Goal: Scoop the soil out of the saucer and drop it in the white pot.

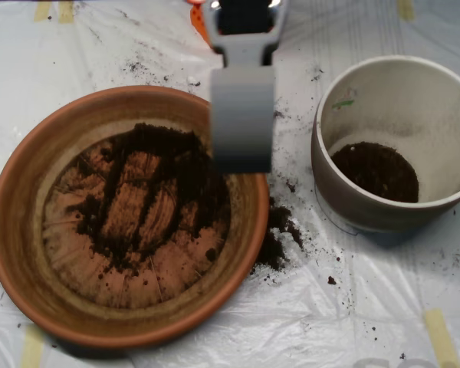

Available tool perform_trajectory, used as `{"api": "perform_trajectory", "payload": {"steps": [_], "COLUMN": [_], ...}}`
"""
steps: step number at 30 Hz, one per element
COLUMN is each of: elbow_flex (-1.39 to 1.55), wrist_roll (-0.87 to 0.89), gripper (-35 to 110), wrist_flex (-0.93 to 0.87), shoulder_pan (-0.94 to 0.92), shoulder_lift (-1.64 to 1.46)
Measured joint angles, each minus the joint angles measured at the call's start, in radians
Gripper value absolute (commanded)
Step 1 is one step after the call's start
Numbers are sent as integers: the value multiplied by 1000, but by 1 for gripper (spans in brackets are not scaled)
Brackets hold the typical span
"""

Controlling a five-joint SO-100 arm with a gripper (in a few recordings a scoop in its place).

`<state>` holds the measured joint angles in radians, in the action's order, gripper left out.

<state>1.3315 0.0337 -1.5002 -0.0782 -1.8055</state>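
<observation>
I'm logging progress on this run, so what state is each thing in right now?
saucer: upright, partly covered with soil, ridged base showing through.
soil: mostly in the saucer; some in the white pot, some spilled on the plastic sheet beside the saucer.
white pot: upright, a low layer of soil at the bottom.
tool: hanging above the saucer's right rim.
plastic sheet: wrinkled, dusted with crumbs.

1 saucer [19, 230], 1 white pot [345, 203], 1 pincer [242, 157], 3 soil [176, 176] patches: saucer, pot, sheet.
</observation>
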Motion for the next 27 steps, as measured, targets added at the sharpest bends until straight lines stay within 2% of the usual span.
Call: {"api": "perform_trajectory", "payload": {"steps": [5, 15, 20, 27], "elbow_flex": [353, 715, 741, 735], "wrist_roll": [-100, -390, -551, -724], "gripper": [36, 35, 38, 44], "wrist_flex": [181, 400, 417, 337], "shoulder_pan": [-135, -230, -218, -215], "shoulder_lift": [-75, -75, -52, 58]}}
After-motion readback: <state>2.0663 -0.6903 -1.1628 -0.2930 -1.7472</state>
